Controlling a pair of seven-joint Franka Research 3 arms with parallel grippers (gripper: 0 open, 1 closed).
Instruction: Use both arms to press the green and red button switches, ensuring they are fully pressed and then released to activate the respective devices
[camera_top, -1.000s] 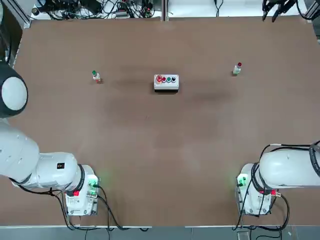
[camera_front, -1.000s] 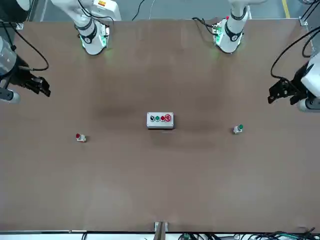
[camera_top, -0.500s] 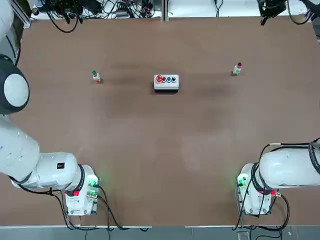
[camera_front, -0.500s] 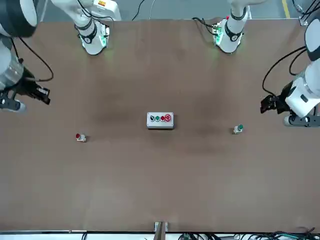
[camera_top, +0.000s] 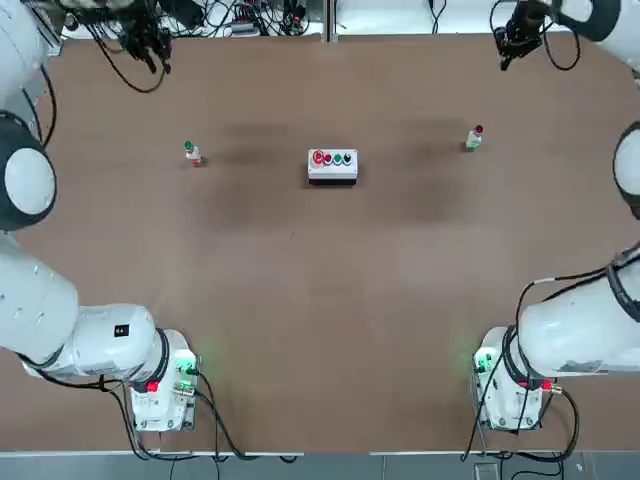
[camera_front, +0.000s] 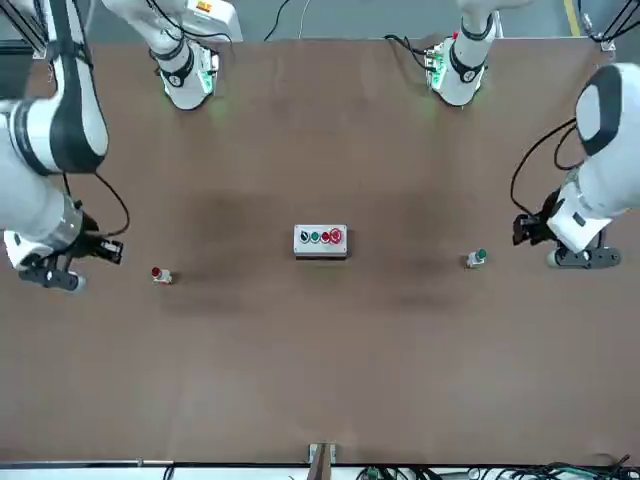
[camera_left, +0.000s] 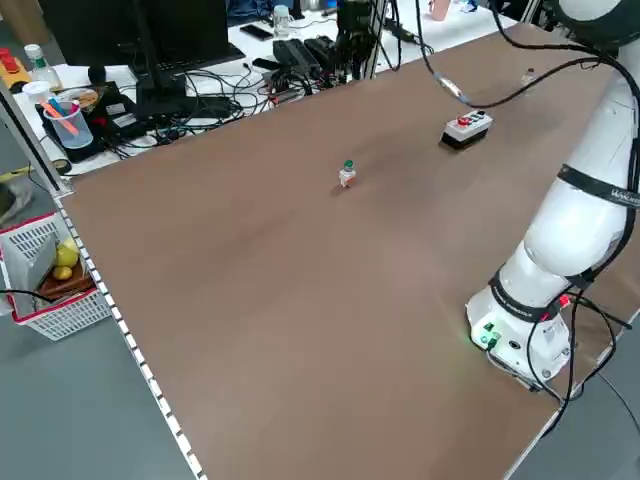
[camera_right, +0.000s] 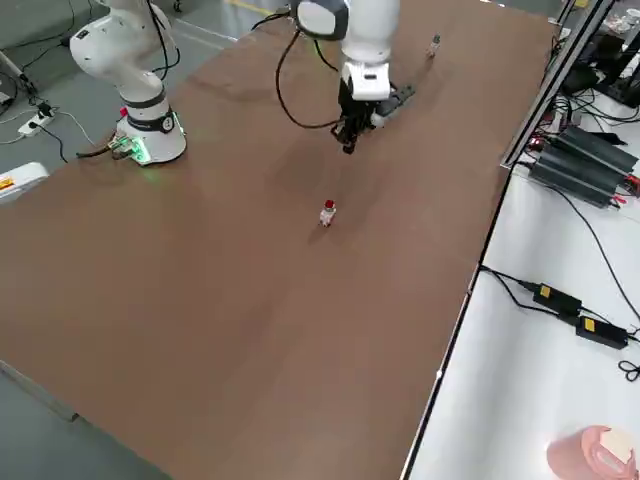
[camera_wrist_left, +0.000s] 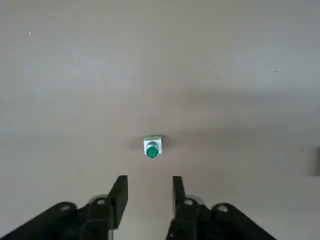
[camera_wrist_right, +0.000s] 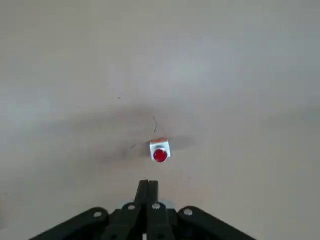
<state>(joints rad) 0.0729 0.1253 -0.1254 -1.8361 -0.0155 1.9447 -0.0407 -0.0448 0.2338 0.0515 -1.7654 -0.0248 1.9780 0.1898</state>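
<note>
Both stubs stand upright, caps up: green button switch (camera_top: 190, 151) far-left, red button switch (camera_top: 476, 136) far-right, white button box (camera_top: 333, 165) between, on brown table (camera_top: 320, 300). Left gripper (camera_wrist_left: 148, 192) part-open, empty; right gripper (camera_wrist_right: 148, 192) pinched closed, empty — both above. Cables (camera_left: 300, 60), desk clutter beyond.

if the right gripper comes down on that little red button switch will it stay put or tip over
The red button switch looks small and freestanding on the bare table, so it is probably light and could slide or tip if struck off-centre. The right gripper, fingers shut, makes a narrow tip; a centred, straight-down press would likely keep it upright.
</note>
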